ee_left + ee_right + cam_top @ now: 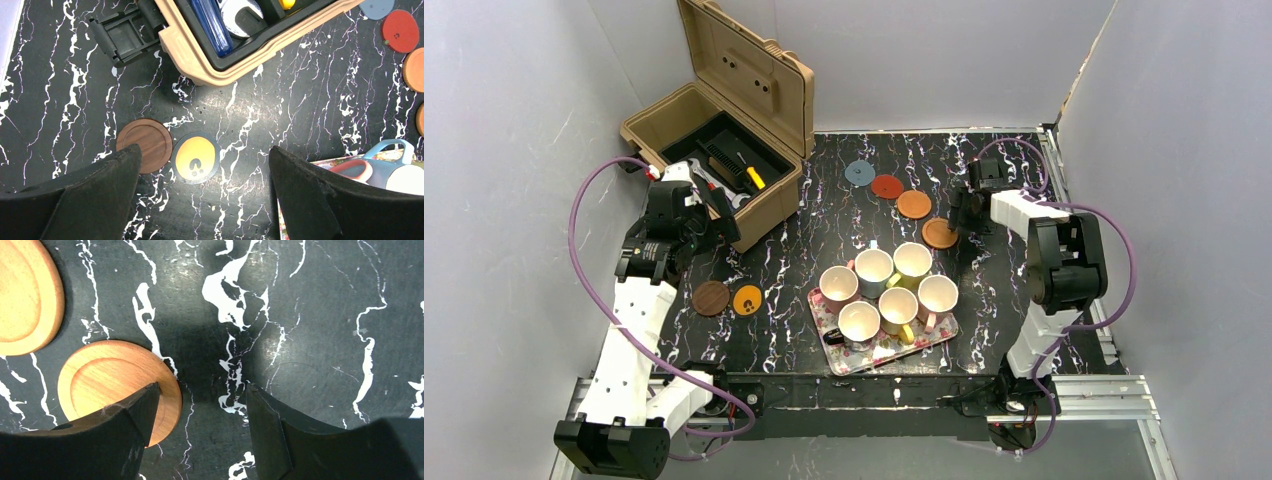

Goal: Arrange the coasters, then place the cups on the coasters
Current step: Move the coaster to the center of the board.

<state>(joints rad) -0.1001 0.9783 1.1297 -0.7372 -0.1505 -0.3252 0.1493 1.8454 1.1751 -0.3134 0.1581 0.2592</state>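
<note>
Four coasters run in a diagonal row at the back: blue-grey (859, 173), red (886, 186), orange (914, 204) and a wooden orange one (940, 233). A dark brown coaster (711, 298) and a yellow-orange one (747, 300) lie at the left. Several cups (873, 268) stand together on a floral tray (874, 355). My right gripper (202, 395) is open low over the table; its left finger overlaps the rim of the wooden coaster (110, 380), and the coaster's right edge and bare table lie between the fingers. My left gripper (205, 150) hangs wide open above the yellow-orange coaster (195, 157) and the brown one (145, 142), holding nothing.
An open tan tool case (724, 150) with tools inside stands at the back left, close to my left arm. White walls enclose the black marbled table (1004, 300). The pink and blue cups' rims (380, 165) show at the right edge of the left wrist view.
</note>
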